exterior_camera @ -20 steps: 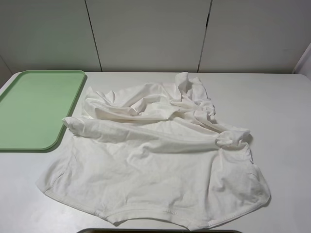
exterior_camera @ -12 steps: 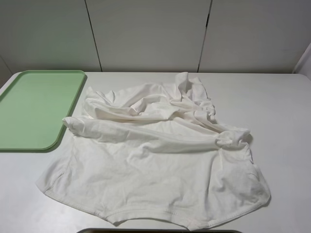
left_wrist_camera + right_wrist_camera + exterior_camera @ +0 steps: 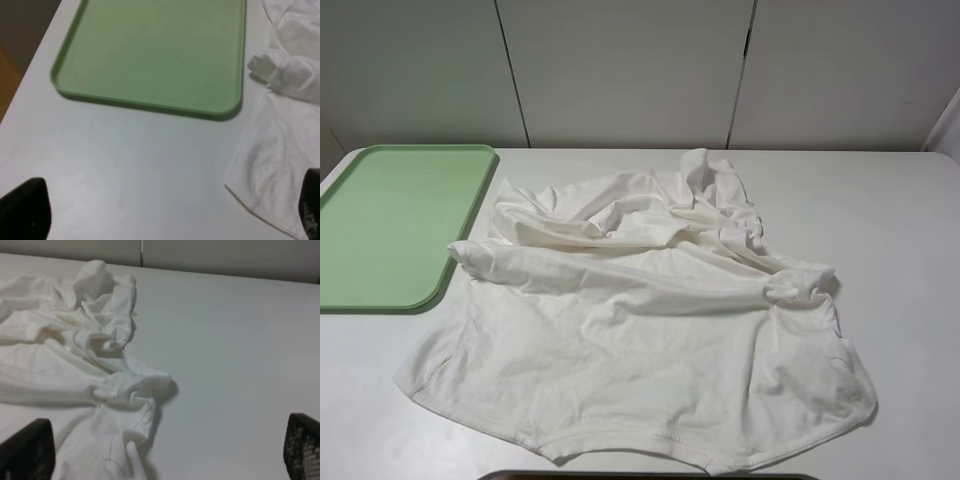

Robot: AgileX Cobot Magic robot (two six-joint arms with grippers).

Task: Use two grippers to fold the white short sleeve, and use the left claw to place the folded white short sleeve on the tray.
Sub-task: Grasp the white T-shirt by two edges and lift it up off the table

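The white short sleeve point(image 3: 640, 330) lies crumpled in the middle of the table, its collar toward the near edge and its lower part bunched in folds. To its left the pale green tray point(image 3: 390, 225) lies with nothing on it. No arm shows in the exterior high view. In the left wrist view the left claw point(image 3: 167, 210) is open, its fingertips point(image 3: 25, 207) wide apart above bare table near the tray's point(image 3: 150, 55) corner and the shirt's sleeve corner point(image 3: 270, 170). My right gripper point(image 3: 165, 452) is open too, above the shirt's bunched part point(image 3: 130, 385).
The white table point(image 3: 890, 220) stretches on to the right of the shirt. A panelled wall point(image 3: 630, 70) stands behind it. A dark edge point(image 3: 650, 476) shows at the near rim of the table.
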